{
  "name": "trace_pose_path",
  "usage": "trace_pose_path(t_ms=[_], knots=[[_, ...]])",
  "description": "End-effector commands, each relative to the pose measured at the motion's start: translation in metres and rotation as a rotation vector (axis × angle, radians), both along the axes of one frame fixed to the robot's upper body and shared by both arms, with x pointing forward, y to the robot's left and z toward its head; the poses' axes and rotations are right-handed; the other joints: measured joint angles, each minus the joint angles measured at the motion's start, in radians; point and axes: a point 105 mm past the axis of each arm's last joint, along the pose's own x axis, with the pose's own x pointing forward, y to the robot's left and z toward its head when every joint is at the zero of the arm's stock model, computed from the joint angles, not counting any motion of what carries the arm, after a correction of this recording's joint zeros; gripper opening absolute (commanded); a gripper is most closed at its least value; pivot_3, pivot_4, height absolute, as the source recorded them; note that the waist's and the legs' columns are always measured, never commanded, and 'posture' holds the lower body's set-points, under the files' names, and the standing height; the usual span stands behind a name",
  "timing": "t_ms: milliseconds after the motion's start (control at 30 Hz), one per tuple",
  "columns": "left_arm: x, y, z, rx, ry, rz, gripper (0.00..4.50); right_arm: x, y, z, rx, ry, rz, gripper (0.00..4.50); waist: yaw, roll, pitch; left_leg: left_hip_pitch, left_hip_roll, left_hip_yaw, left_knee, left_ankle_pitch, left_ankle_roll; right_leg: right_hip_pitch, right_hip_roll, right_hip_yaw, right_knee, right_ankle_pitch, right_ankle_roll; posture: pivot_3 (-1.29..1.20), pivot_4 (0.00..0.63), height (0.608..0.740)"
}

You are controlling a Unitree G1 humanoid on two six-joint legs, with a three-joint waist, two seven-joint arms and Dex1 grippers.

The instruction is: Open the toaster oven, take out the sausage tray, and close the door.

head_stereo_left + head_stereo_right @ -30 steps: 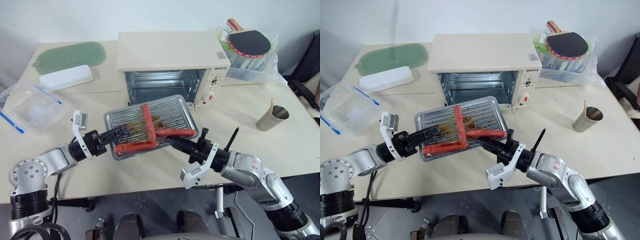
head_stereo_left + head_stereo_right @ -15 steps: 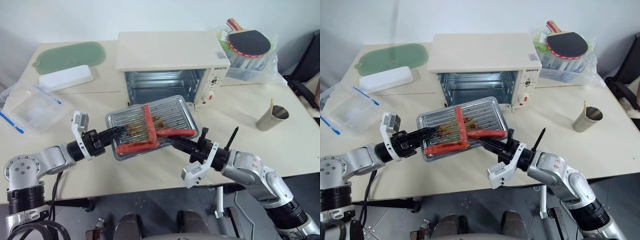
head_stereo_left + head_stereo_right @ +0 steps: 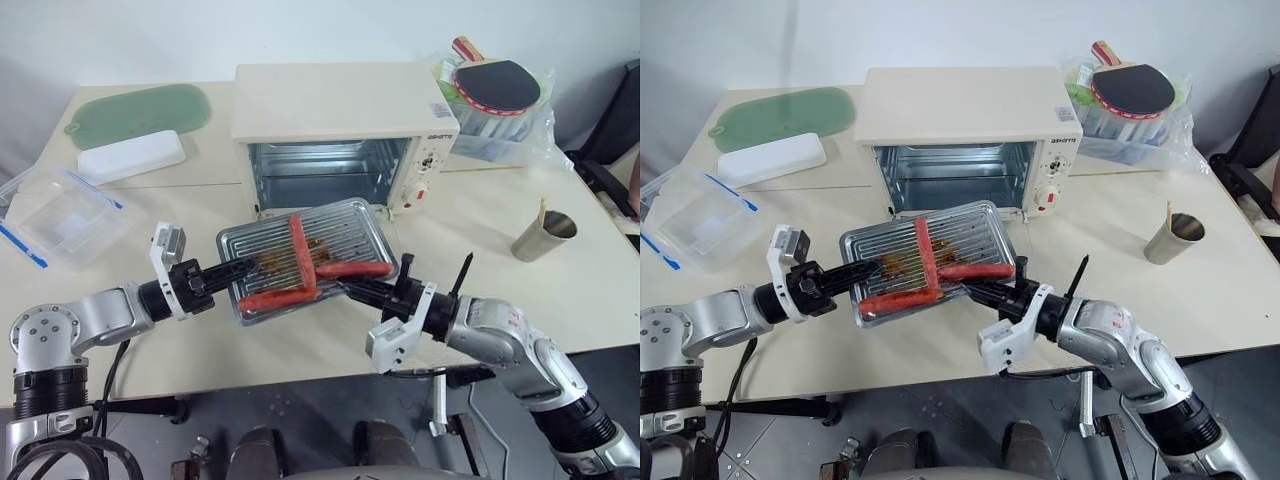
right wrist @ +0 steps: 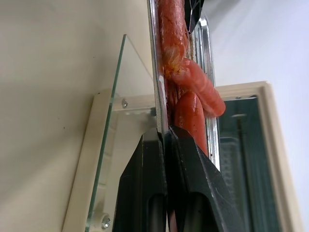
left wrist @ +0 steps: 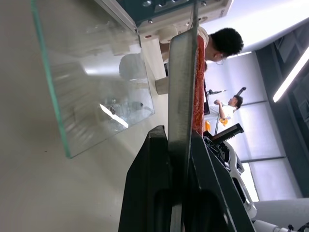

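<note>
**Tray out and held by both claws, door still down**

Pale cream desk point(image 3: 520, 300) carries the whole job, with a bare wall behind. At its middle the sausage tray point(image 3: 310, 258) hangs in the air just in front of the toaster oven point(image 3: 345, 130), above the lowered door point(image 3: 902, 216), whose glass pane shows beneath the tray in both wrist views. Three long red sausages point(image 3: 352, 268) lie on the ridged base, one running front to back and two lying across the near half.

Left claw point(image 3: 238, 268) is pressed onto the tray's left rim, the metal edge pinched between its black fingers point(image 5: 149, 193). Right claw point(image 3: 352, 288) is pinching the tray's near right edge in the same way, its fingers point(image 4: 186, 159) closed on the rim just under a sausage end. The tray sits roughly level between them.

Further out, a clear plastic box point(image 3: 62, 215) with blue clips stands at the left edge, a white block point(image 3: 132, 155) and a green cutting board point(image 3: 140, 110) lie behind it, a metal cup point(image 3: 545, 235) stands to the right, and a table-tennis bat point(image 3: 497, 82) rests on bagged containers beside the oven.

Judging by this, the take-out step is nearly finished. Next, the tray needs setting down on bare desk well clear of the door's swing, kept level so nothing rolls off. Then one claw must let go, get under the bar handle, and lift the door shut.
</note>
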Motion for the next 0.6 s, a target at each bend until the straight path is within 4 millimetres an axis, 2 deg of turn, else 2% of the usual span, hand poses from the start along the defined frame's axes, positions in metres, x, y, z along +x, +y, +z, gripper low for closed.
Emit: trace_pose_path(t_ms=[33, 300, 400, 467, 600], knots=[[-0.001, -0.002, -0.003, 0.019, 0.036, -0.008, 0.0, -0.001, 0.001, 0.022, 0.062, -0.014, 0.017, 0.82, 0.001, 0.0, 0.0, 0.0, 0.0, 0.0, 0.0, 0.0, 0.0, 0.0, 0.0, 0.0, 0.0, 0.0, 0.0, 0.0, 0.15, 0.74], [-0.003, -0.012, -0.005, -0.014, 0.071, -0.001, 0.0, -0.014, 0.001, 0.014, -0.005, 0.065, 0.099, 3.47, 0.0, 0.0, 0.0, 0.0, 0.0, -0.002, 0.0, 0.0, 0.0, 0.001, 0.0, 0.0, 0.0, 0.0, 0.0, 0.0, 0.15, 0.74], [-0.002, -0.012, -0.005, -0.03, 0.078, 0.007, 0.0, -0.029, 0.004, 0.019, -0.026, 0.097, 0.213, 4.47, 0.0, 0.0, 0.0, 0.0, 0.0, -0.003, 0.0, 0.0, 0.0, 0.001, 0.0, 0.0, 0.0, 0.0, 0.0, 0.0, 0.15, 0.74], [0.0, -0.009, -0.004, -0.045, 0.08, 0.028, 0.0, -0.028, -0.003, 0.023, -0.019, 0.183, 0.21, 4.47, 0.001, 0.0, 0.0, 0.0, 0.0, -0.003, 0.0, 0.0, 0.0, 0.001, 0.0, 0.0, 0.0, 0.0, 0.0, 0.0, 0.15, 0.74], [-0.001, -0.005, -0.003, -0.063, 0.068, 0.056, 0.0, -0.023, -0.026, 0.037, 0.039, 0.468, 0.182, 4.47, 0.002, 0.0, 0.0, 0.001, -0.001, -0.004, 0.0, 0.0, 0.0, 0.004, 0.0, 0.0, -0.001, 0.0, 0.0, 0.0, 0.15, 0.74]])
